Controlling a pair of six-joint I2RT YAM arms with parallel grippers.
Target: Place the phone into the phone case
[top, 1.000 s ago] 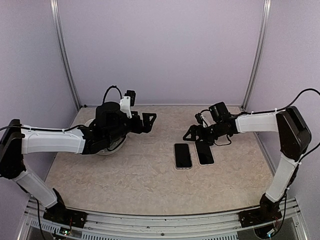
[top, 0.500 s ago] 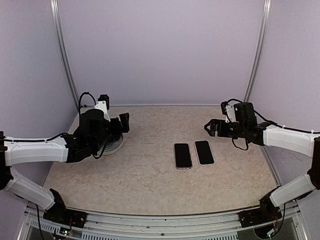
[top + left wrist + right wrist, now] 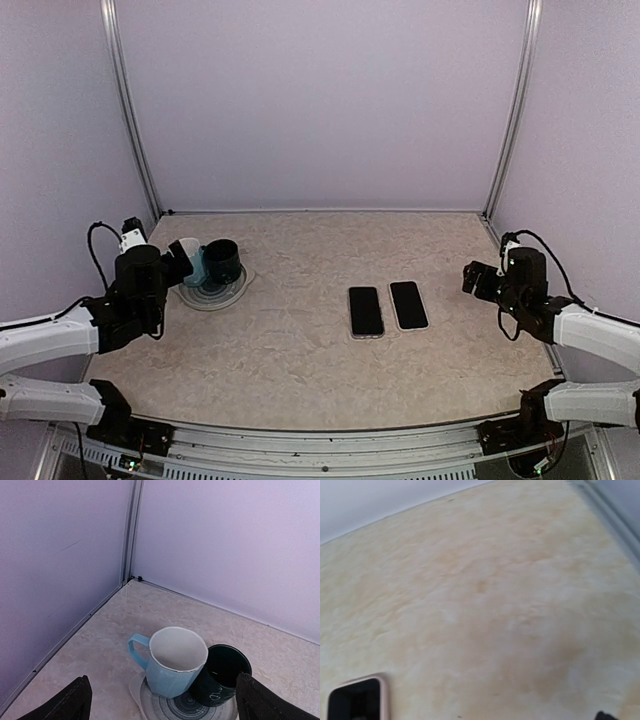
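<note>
- Two flat things are seen near the middle of the beige marbled desk (image 3: 280, 340), a bit toward its right edge: a black flat slab with a pale rim (image 3: 366, 311) and a second black flat slab (image 3: 408, 305). They lie side by side, just beside each other, not stacked.
- Which one is the phone and which is the case cannot be told (both look black on top). A pale pink rimmed corner (image 3: 355, 700) of one of them is caught in the right wrist view.
- So the step cannot be settled: either an empty case lies next to a bare phone, or one phone already sits inside its rim.
- The left gripper (image 3: 183, 262) is held near the left edge, its fingers (image 3: 75, 702) spread wide, with nothing between them.
- The right gripper (image 3: 480, 278) is held near the right edge; it is spread wide.
- At the far left corner, a light blue mug (image 3: 170, 672) and a dark round mug (image 3: 222, 677) stand touching on a grey ringed plate (image 3: 175, 711). The blue one is seen to be empty; the dark one is too dark inside to tell.
</note>
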